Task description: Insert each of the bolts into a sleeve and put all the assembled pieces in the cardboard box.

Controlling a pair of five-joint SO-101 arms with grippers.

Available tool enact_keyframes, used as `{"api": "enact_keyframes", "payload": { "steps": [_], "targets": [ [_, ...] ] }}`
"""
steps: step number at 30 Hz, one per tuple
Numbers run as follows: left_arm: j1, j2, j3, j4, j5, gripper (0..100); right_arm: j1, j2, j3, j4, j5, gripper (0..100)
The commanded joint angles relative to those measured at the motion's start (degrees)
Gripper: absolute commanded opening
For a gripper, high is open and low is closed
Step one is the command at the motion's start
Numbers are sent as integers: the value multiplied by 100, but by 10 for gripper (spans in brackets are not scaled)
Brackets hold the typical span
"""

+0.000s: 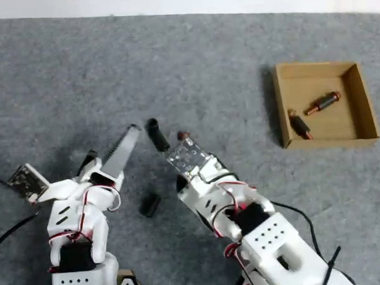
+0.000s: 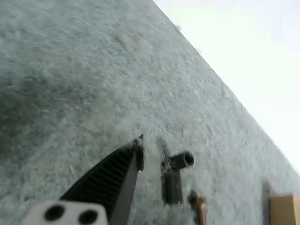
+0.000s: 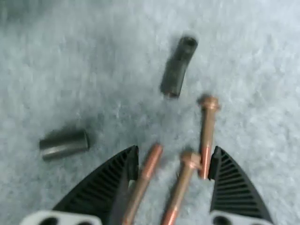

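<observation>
**A:** While the left gripper (image 1: 131, 130) hangs just beside a short black metal sleeve (image 1: 156, 135), it is fully open. A second black sleeve (image 1: 150, 204) lies loose, nearer the arms.

**B:** The right gripper (image 3: 171, 154) is spread wide and holds nothing. Three copper-coloured bolts (image 3: 180, 187) lie between its tips on the grey carpet (image 1: 57, 73).

**A:** Far right, the brown cardboard box (image 1: 314, 67) has two assembled pieces (image 1: 322, 102) inside. The step in hand is probably picking a bolt.

**B:** The next move calls for closing on one shank only, then lining it up with a sleeve bore.

The left arm (image 1: 78, 220) and right arm (image 1: 260, 235) are cased in white shells; red and black cables (image 1: 296, 212) are looped at joints; the fingers (image 3: 234, 187) are ribbed black.
</observation>
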Motion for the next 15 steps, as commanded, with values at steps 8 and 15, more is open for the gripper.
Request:
{"api": "enact_keyframes", "payload": {
  "steps": [8,15],
  "targets": [
    [-505,-48,-48,-352,141,622,-57,3705,-2633,-532,-62,220],
    [-505,-48,-48,-352,141,622,-66,5578,-4154,-514,-62,220]
  ]
}}
